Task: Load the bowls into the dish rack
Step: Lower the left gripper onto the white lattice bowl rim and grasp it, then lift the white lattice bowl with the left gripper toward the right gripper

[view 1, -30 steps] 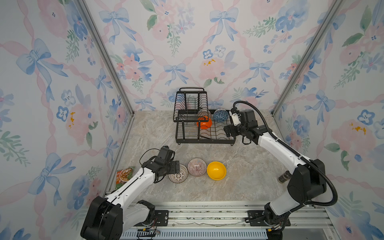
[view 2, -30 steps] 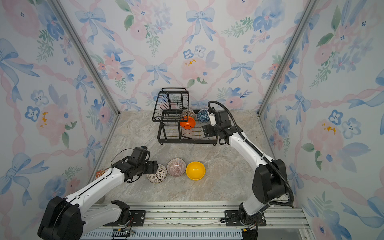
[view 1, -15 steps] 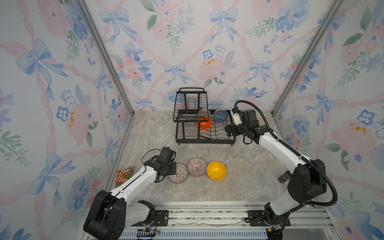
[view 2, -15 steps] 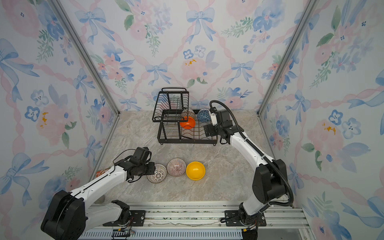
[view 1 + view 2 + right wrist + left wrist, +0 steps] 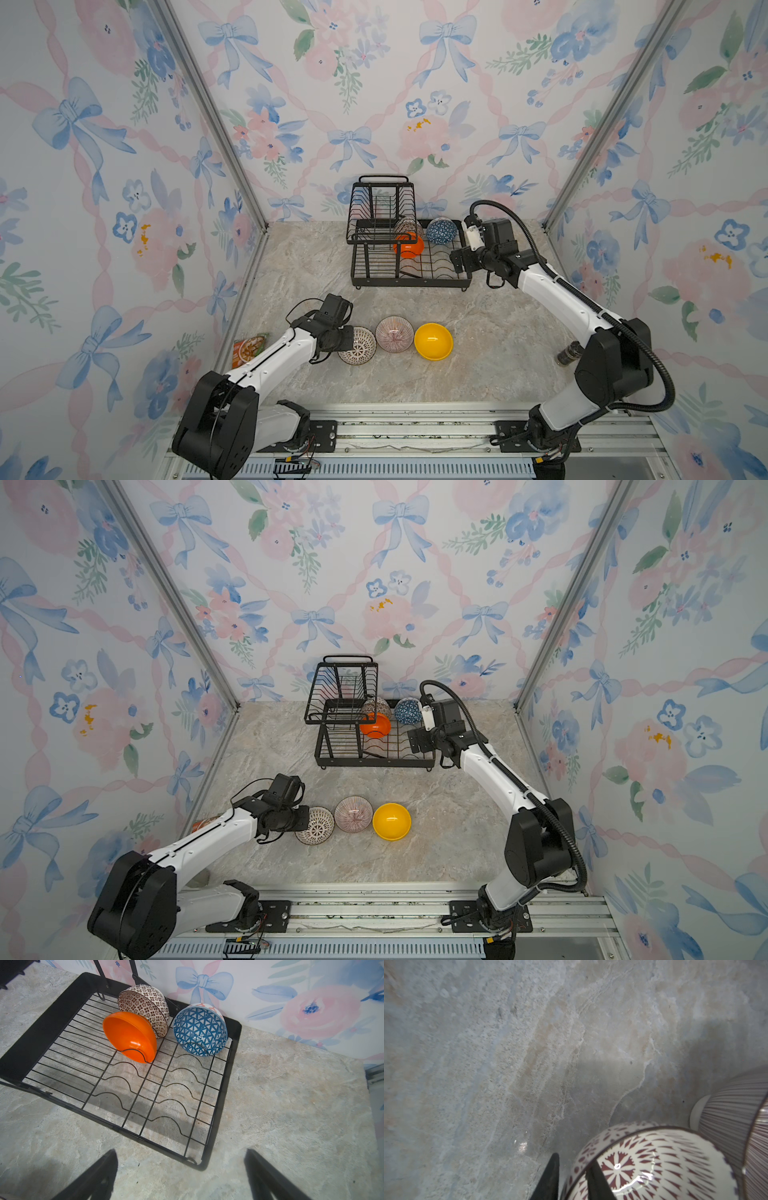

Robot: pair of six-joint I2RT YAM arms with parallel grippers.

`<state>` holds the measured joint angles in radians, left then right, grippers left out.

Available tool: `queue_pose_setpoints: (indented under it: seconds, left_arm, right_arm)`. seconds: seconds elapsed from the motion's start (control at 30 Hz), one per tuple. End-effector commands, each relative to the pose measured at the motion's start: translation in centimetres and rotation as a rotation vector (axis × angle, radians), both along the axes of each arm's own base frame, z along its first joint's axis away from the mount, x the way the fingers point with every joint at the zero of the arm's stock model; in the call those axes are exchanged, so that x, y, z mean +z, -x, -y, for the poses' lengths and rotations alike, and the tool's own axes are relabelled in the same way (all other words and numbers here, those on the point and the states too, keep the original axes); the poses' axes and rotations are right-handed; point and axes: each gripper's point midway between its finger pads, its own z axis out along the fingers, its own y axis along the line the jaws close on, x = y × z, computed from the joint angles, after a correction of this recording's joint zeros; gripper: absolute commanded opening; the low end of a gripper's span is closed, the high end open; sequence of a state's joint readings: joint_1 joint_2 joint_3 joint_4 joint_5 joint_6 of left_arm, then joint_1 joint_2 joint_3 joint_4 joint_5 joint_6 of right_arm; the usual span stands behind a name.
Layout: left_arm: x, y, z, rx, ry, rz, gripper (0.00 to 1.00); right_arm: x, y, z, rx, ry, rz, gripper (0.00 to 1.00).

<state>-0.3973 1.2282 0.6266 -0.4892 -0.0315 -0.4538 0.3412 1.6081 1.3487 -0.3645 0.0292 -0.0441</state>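
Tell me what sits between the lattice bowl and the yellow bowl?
The pinkish striped bowl sits between the lattice bowl and yellow bowl, shown in both top views.

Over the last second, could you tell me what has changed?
The left gripper closed from wide open onto the rim of the lattice bowl, the wall between its jaws; the bowl sits where it was. The right gripper stayed open beside the dish rack. The striped bowl, yellow bowl and the racked orange bowl, blue bowl and mosaic bowl did not move.
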Motion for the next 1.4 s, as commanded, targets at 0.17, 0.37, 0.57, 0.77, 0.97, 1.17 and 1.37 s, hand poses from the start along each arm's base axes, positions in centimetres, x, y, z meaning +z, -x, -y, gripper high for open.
queue_pose_setpoints:
  seconds: [0.17,0.37,0.57,0.77,0.97,1.17,1.37]
  left_arm:
    - [0.4,-0.6,-0.1,-0.003,-0.002,0.004,0.04]
    - [1.0,-1.0,-0.7,0.003,-0.025,0.020,0.00]
    - [2.8,-1.8,-0.9,-0.007,-0.031,0.072,0.00]
    - [5.2,-2.4,-1.1,-0.016,-0.037,0.146,0.00]
    - [9.7,-3.9,0.3,-0.063,-0.003,0.274,0.00]
    - [14.2,-5.1,2.1,-0.119,-0.018,0.398,0.00]
    - [19.0,-7.3,6.0,-0.203,-0.005,0.521,0.00]
  right_arm:
    - [1.0,-0.4,0.0,-0.002,-0.016,0.004,0.97]
    - [1.2,-0.3,0.1,0.000,-0.012,0.004,0.97]
    - [1.3,-0.1,0.1,0.004,-0.014,0.003,0.97]
    - [1.3,0.0,0.1,0.006,-0.015,0.001,0.97]
    - [1.4,0.2,-0.1,0.016,-0.025,-0.003,0.97]
    - [2.1,0.7,-0.8,0.043,-0.063,-0.002,0.97]
    - [4.3,2.3,-2.0,0.112,-0.141,0.009,0.97]
